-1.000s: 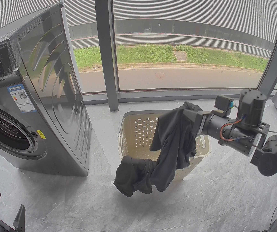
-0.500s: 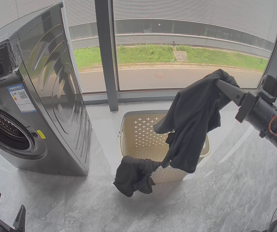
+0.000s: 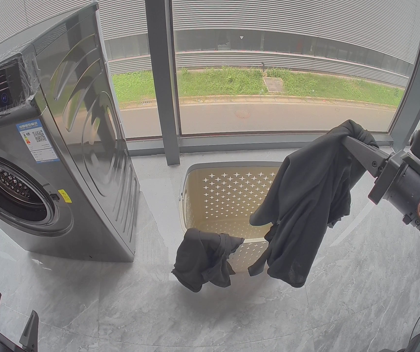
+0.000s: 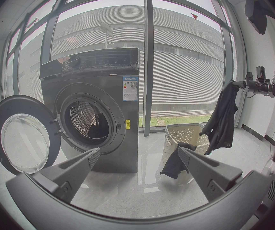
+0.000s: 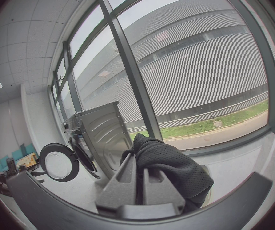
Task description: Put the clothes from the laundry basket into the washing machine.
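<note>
Charcoal garment (image 3: pixel 312 196) is clamped in the right gripper (image 3: pixel 355 145), jaws pinched on a bunched fold at its top. The rest hangs free below the fingers (image 5: pixel 124 176), off the floor (image 3: pixel 122 309). Beige laundry basket (image 3: pixel 186 206) stands below the gripper, toward the washer side. Garment hem hangs by the basket's near corner, contact unclear. Second dark garment (image 3: pixel 202 260) is draped over the basket's near rim, spilling outside. Washing machine (image 3: pixel 73 147) is to the left of the basket, door (image 4: pixel 22 134) swung open, drum (image 4: pixel 86 120) exposed. Left gripper (image 4: pixel 137 152) is held well above the floor, jaws spread, nothing between them, facing the drum.
</note>
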You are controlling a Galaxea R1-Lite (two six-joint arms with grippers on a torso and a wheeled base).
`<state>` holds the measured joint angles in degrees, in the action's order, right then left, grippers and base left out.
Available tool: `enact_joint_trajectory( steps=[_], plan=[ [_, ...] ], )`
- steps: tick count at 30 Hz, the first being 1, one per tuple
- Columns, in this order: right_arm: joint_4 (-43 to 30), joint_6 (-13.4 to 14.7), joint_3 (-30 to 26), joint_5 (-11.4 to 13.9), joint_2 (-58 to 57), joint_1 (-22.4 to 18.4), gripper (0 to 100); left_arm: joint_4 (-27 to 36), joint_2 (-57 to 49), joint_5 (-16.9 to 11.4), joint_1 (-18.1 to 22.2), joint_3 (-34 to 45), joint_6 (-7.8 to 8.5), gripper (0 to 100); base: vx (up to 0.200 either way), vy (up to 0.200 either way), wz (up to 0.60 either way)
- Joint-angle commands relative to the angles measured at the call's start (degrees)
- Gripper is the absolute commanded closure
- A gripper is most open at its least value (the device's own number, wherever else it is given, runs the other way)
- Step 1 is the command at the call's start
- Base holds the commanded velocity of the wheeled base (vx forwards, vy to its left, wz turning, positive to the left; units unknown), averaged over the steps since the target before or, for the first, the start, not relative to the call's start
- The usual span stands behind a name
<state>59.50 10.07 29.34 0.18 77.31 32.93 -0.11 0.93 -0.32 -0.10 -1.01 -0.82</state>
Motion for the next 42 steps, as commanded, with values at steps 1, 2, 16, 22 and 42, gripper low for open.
enact_joint_trajectory(
  steps=[1,2,16,22,42],
  plan=[
    [-0.35,-0.23,0.10,-7.13,2.32,0.12,100,0.02,-0.84,-0.30,0.01,1.01,0.29,0,0.000,0.200,0.00],
    [-0.44,-0.23,0.36,-8.27,2.49,0.12,100,0.02,-0.75,-0.30,0.01,1.01,0.29,0,0.000,0.200,0.00],
    [-2.46,0.04,0.80,-12.40,3.37,0.56,100,0.02,-0.75,-0.30,0.01,1.01,0.29,0,0.000,0.200,0.00],
    [-2.46,0.04,0.80,-12.40,3.37,0.74,100,-0.07,-0.75,-0.30,0.01,1.01,0.29,0,0.000,0.200,0.00],
    [-1.93,0.30,0.45,-11.52,3.02,3.90,100,0.02,-0.75,-0.56,0.01,1.01,0.11,0,0.000,0.200,0.00]
  ],
)
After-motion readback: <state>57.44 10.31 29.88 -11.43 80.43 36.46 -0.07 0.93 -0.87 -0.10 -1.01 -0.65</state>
